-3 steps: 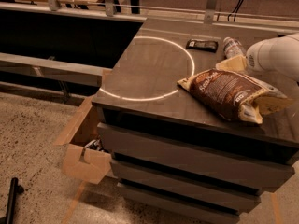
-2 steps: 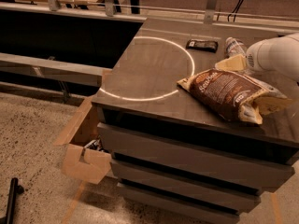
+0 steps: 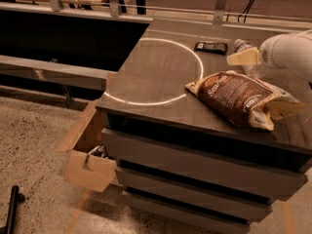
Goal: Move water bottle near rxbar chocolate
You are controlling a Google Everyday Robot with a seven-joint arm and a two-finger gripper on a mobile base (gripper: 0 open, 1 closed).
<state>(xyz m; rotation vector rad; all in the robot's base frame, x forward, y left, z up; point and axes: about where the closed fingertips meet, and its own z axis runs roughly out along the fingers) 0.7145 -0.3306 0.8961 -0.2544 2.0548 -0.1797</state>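
tool (image 3: 243,57) at the far right of the bench (image 3: 161,82), on a white arm (image 3: 287,55), right up against the water bottle (image 3: 242,45); wide or closed, cannot tell. water bottle partly hidden behind the tool, near the back edge, close to the rxbar chocolate (image 3: 210,47) on its left. brown snack bag (image 3: 239,99) just in front. probably light, thin-walled, slick, easily dented and apt to roll; best taken gently around the ribbed middle, below the cap.
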